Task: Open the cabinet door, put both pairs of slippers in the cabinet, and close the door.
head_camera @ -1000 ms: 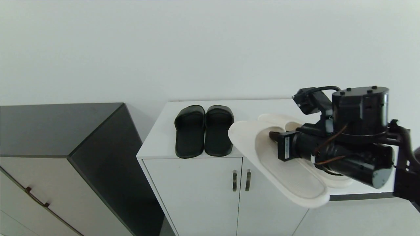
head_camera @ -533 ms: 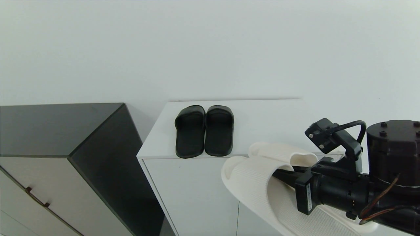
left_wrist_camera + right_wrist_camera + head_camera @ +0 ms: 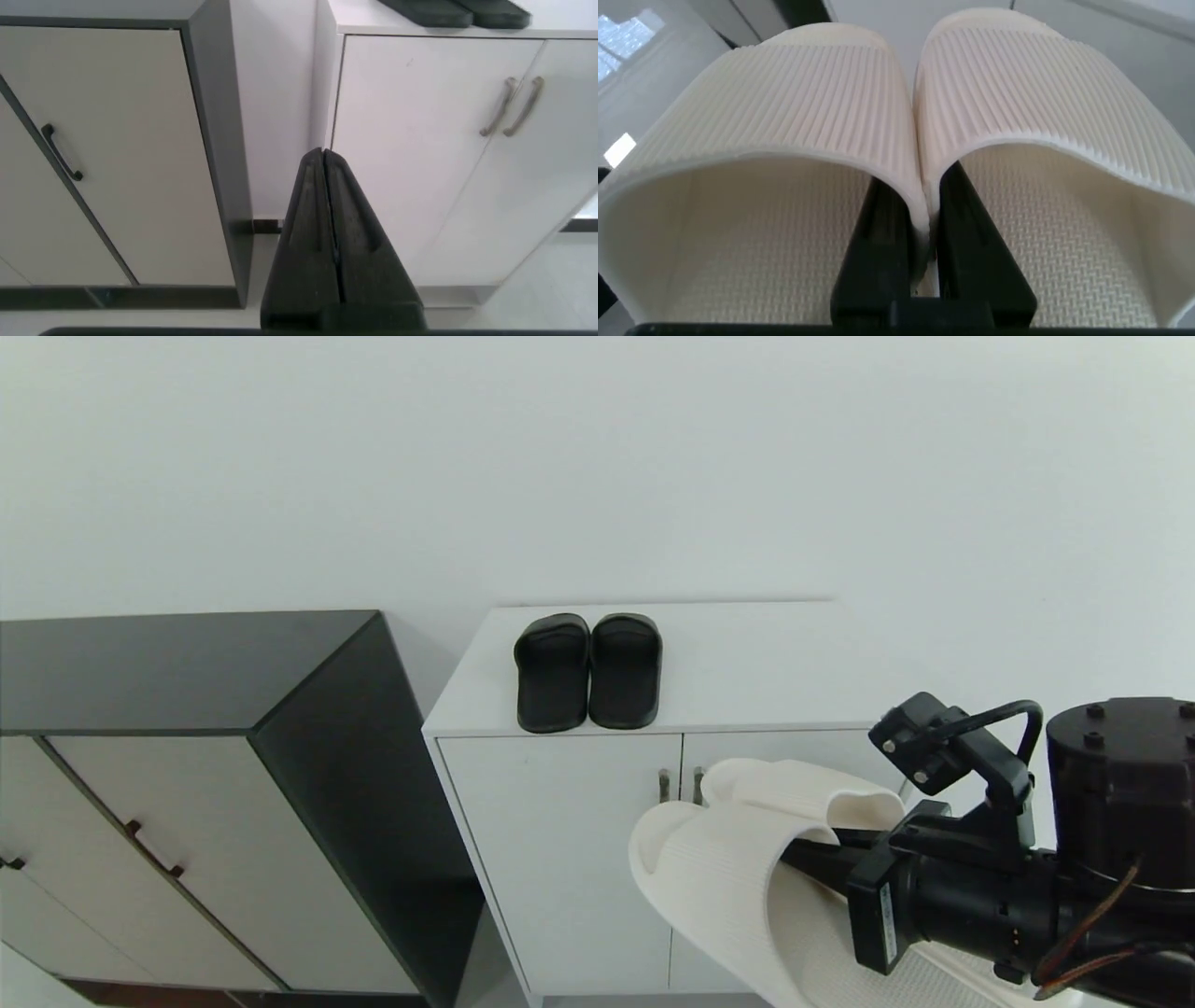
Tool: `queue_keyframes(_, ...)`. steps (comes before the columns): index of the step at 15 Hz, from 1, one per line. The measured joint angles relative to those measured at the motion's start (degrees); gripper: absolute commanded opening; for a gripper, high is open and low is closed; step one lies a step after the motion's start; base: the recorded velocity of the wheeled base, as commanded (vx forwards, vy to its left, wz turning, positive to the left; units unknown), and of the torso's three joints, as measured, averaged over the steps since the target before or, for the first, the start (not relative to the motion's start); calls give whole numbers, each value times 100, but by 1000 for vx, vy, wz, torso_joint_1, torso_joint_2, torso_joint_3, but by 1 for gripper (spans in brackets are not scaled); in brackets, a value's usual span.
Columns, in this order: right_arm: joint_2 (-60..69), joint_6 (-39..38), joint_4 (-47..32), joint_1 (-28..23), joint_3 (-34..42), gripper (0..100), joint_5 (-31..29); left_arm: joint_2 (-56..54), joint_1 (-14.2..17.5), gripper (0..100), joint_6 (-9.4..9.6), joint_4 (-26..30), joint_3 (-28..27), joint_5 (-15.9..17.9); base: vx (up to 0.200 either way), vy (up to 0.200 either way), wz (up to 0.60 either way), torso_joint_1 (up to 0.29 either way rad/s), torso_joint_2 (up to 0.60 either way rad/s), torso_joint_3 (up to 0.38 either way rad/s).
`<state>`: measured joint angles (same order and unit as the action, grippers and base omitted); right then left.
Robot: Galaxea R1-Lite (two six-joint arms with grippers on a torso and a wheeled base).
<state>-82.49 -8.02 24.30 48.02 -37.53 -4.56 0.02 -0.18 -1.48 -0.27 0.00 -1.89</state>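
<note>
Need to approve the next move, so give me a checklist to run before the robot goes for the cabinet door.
1. Doors of the white two-door cabinet open: not ok; both are shut.
2. Access to the metal bar handles: ok; both are exposed at the door seam.
3. Is the left gripper free for a handle: ok; shut, empty, facing the cabinet front.
4. Hold of the right gripper on the cream ribbed slippers: ok; its fingers pinch both straps together.
5. Place of the black slide slippers: ok; side by side on the cabinet top.
6. Held pair clear of the door swing: cannot tell.
</note>
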Motion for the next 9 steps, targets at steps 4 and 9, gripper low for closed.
queue_keyframes(4,20,-5,20,-9,72,0,27,0,0,0,11,5,0,-13,0,0,0,0,0,0)
queue_keyframes(9,6,-13,61,-4,79,0,38,0,2,0,9,2,0,4,0,0,0,0,0,0)
